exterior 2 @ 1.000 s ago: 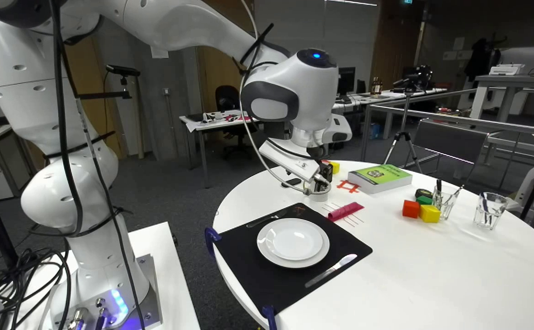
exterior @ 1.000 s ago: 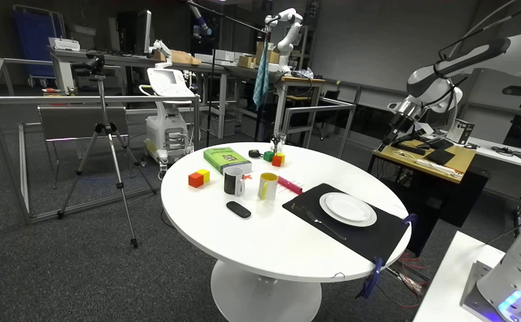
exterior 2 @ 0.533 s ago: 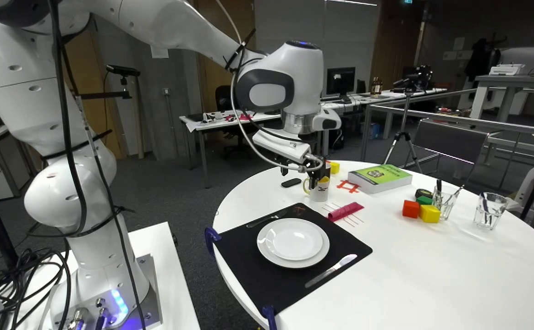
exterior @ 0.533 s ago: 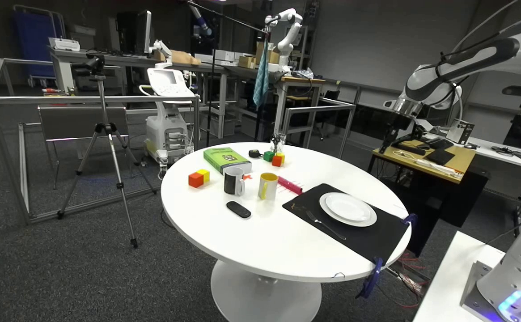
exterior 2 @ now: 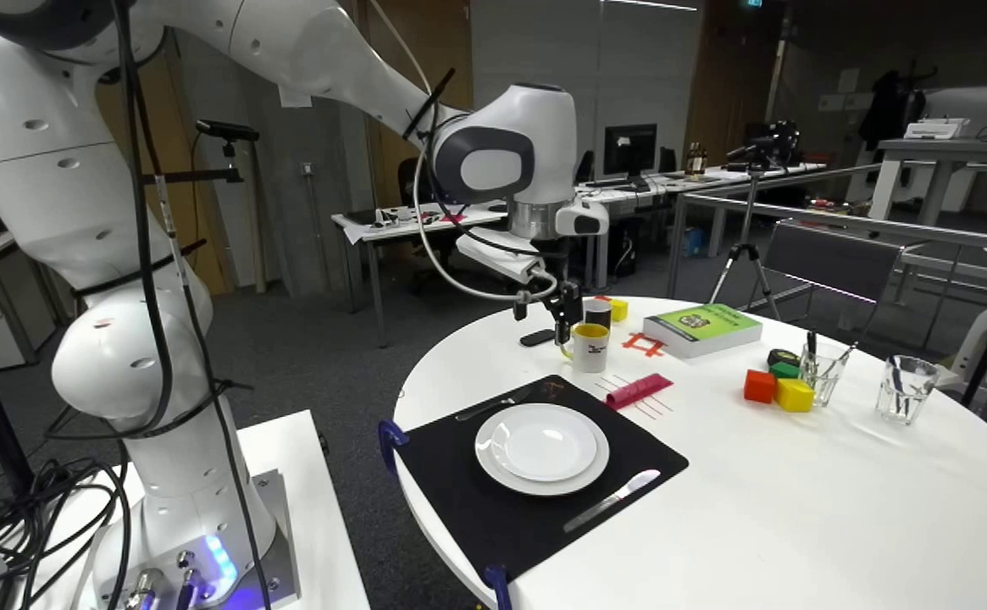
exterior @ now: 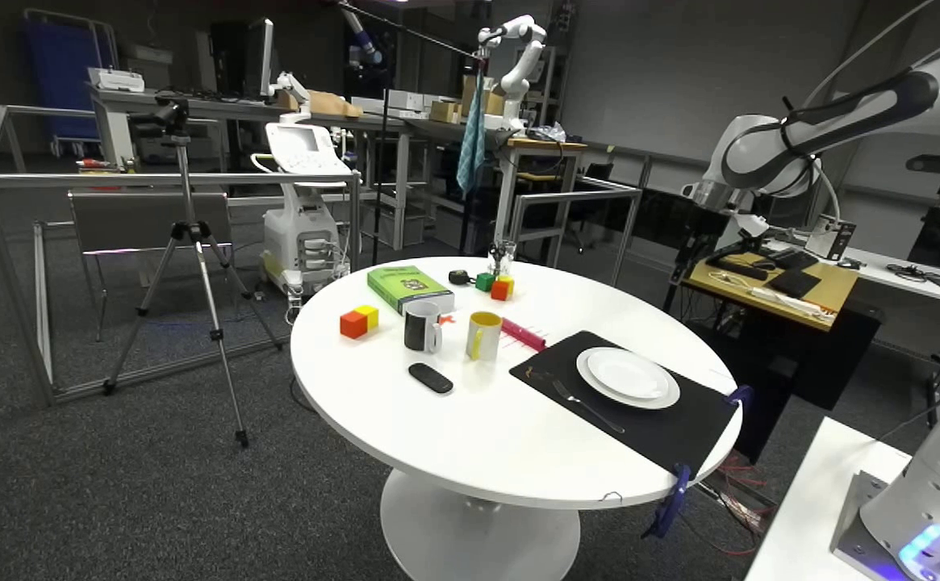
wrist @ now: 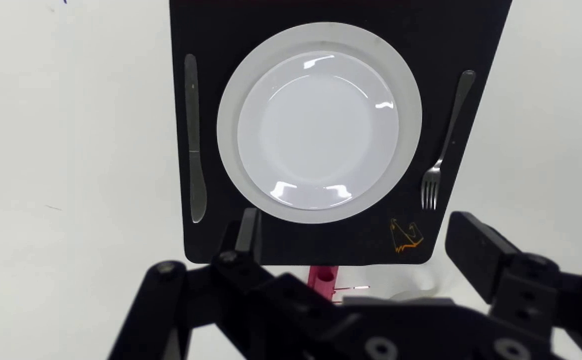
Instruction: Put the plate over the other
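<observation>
Gripper (wrist: 355, 235) spread wide: its fingers (wrist: 475, 250) stand well apart in your wrist view — one near seven o'clock, the other near four — and the edge of the black mat (wrist: 315, 245) shows between them. You have it raised above the table (exterior 2: 798, 508), well apart from the plates. The smaller white plate (wrist: 315, 130) lies on the larger white plate (wrist: 370, 50), whose border circles it and shows widest at twelve. Take the plates as your clock's centre: the knife (wrist: 194, 135) lies at nine on the mat, the fork (wrist: 451, 123) at three with its tines toward six. Just past the mat's edge, at six, you see part of a pink strip (wrist: 323, 280).

Use the same centre in an exterior view and you find the yellow-lined mug (exterior 2: 592, 352) upright at one o'clock; your gripper crosses its handle in that picture, yet the two are apart. The green book (exterior 2: 701, 329) lies at two, the red block (exterior 2: 759, 386) sits between two and three, and a glass (exterior 2: 906, 390) stands near three. You see blue clamps (exterior 2: 497, 585) on the table's edge in both exterior views, at two corners of the mat.
</observation>
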`<state>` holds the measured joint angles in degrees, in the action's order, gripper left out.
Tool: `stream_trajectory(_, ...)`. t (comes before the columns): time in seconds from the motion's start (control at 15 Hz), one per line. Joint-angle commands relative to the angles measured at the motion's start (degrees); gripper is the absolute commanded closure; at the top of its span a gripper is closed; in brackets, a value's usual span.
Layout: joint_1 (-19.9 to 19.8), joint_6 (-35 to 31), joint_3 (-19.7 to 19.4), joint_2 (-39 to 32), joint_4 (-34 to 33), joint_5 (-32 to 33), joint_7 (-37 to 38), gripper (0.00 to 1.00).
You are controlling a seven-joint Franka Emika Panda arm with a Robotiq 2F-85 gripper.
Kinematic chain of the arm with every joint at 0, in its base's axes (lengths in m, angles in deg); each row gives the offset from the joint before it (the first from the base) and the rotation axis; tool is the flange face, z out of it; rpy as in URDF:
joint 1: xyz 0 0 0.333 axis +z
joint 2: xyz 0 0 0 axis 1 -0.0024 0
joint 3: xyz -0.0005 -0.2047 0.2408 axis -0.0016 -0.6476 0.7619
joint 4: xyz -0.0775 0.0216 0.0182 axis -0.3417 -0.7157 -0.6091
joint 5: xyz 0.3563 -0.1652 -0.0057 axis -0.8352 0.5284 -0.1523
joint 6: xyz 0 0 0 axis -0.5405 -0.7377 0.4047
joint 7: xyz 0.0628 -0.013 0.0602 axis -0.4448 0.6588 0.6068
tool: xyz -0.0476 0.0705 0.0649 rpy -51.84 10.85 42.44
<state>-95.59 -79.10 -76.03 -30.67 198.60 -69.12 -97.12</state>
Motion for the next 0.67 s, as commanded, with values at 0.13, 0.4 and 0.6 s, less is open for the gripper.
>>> stream_trajectory(0.13,0.51,-2.54,-0.17,0.69,1.6,1.47,7.4,0.0)
stream_trajectory(0.4,0.39,-3.26,-0.34,0.54,1.77,1.16,9.35,0.0)
stream_trajectory(0.6,0.79,-1.15,-0.59,-0.04,0.57,0.25,8.23,0.0)
